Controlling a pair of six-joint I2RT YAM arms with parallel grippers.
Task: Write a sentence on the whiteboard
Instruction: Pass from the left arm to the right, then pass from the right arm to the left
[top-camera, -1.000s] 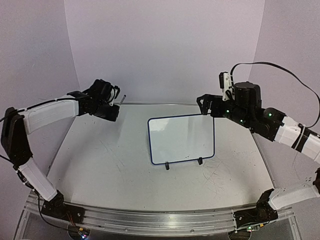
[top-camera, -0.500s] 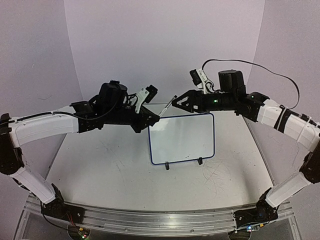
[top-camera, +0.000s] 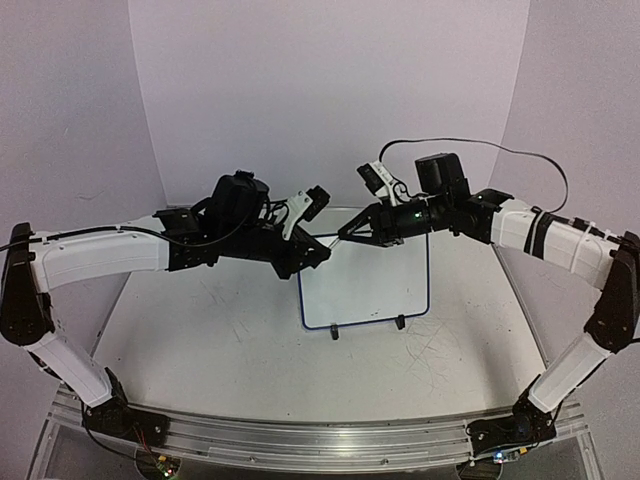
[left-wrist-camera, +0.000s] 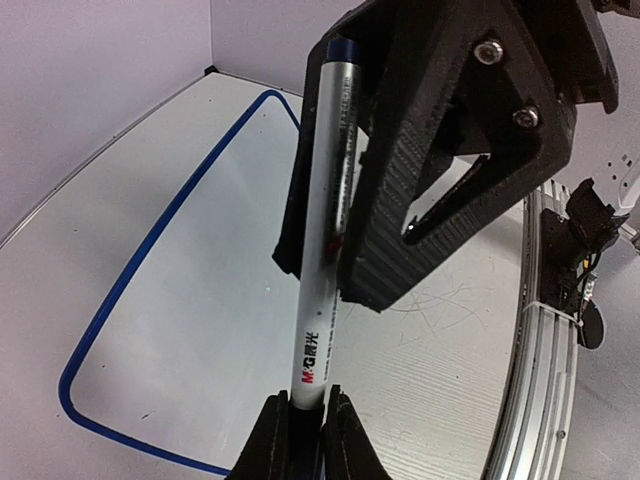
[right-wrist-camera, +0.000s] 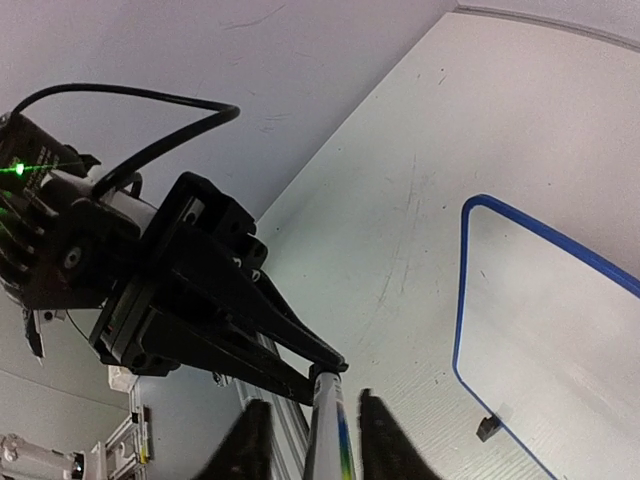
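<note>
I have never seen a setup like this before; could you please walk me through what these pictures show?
This is a robot: a left arm and a right arm, bolted at the near edge of a white table, each ending in a two-finger gripper. One picture comes from a fixed camera above and behind the arms. The other two come from a camera on each wrist, so each shows its own fingers at the bottom. On the table stands a small whiteboard with a blue frame and no writing visible. The left gripper is shut on one end of a silver marker, held above the board. The right gripper has its fingers either side of the other end, with gaps showing, so it does not look closed.
</note>
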